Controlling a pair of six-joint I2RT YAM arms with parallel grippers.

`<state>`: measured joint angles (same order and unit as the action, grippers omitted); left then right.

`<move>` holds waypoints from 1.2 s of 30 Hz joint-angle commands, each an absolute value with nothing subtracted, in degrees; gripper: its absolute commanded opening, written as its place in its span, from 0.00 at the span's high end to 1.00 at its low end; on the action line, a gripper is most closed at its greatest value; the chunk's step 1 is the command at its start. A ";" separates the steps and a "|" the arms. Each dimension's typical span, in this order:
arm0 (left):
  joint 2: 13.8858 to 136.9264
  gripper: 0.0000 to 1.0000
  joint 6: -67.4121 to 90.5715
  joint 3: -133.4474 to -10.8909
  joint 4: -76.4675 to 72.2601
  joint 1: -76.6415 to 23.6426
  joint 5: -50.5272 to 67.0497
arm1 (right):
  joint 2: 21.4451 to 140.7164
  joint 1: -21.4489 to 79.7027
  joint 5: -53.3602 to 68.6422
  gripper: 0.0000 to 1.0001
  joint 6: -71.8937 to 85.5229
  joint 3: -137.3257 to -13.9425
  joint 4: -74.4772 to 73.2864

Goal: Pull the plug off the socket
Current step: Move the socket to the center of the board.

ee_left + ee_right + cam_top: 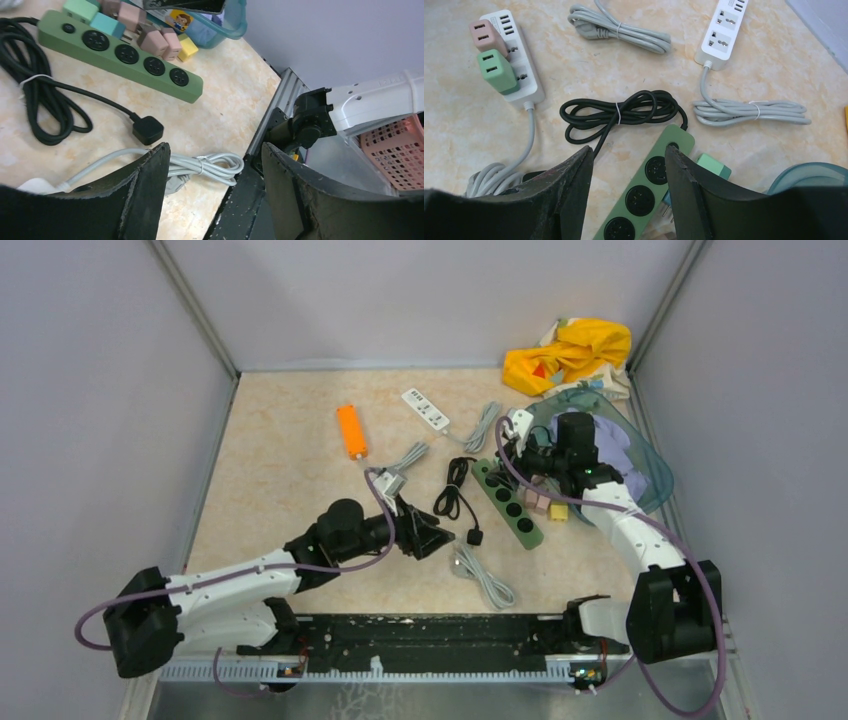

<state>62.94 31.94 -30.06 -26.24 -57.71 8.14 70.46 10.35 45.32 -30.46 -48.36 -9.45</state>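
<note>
Part of the green strip's far end hides behind our right gripper [627, 155] at 6 o'clock; it and left gripper [214, 150] gape wide, empty.

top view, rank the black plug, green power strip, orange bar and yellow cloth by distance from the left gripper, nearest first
1. black plug: just right of the left gripper.
2. green power strip: farther right, toward the right arm.
3. orange bar: up and to the left, mid-table.
4. yellow cloth: far right corner.
</note>
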 commanded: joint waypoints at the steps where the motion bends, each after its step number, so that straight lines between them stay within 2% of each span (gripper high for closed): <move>1: 57.22 0.27 26.65 -26.45 -27.74 -57.48 2.94 | 68.20 10.28 48.96 0.45 -31.88 -49.48 -8.63; 5: 52.29 0.19 25.15 -25.03 -23.23 -57.48 -3.09 | 68.25 10.28 49.91 0.43 -32.11 -49.37 -8.66; 9: 50.40 0.09 23.42 -26.46 -14.78 -57.39 -8.71 | 68.44 10.28 51.11 0.38 -32.29 -49.15 -8.69; 15: 50.85 0.06 20.95 -29.20 -5.25 -57.36 -11.61 | 68.40 10.29 53.10 0.36 -32.78 -49.13 -9.22; 17: 50.89 0.01 20.46 -30.08 -3.13 -57.31 -13.31 | 68.38 10.35 53.61 0.34 -32.82 -49.13 -9.30; 22: 50.61 0.00 19.48 -34.74 3.27 -56.58 -17.13 | 68.38 11.08 54.52 0.32 -33.08 -49.22 -9.48; 31: 51.05 0.00 6.14 -48.48 16.45 -50.12 -17.96 | 69.61 14.41 55.23 0.30 -34.94 -51.47 -12.64; 36: 49.89 0.00 -0.15 -47.84 17.46 -44.25 -17.06 | 71.88 16.46 55.34 0.29 -35.80 -54.83 -15.92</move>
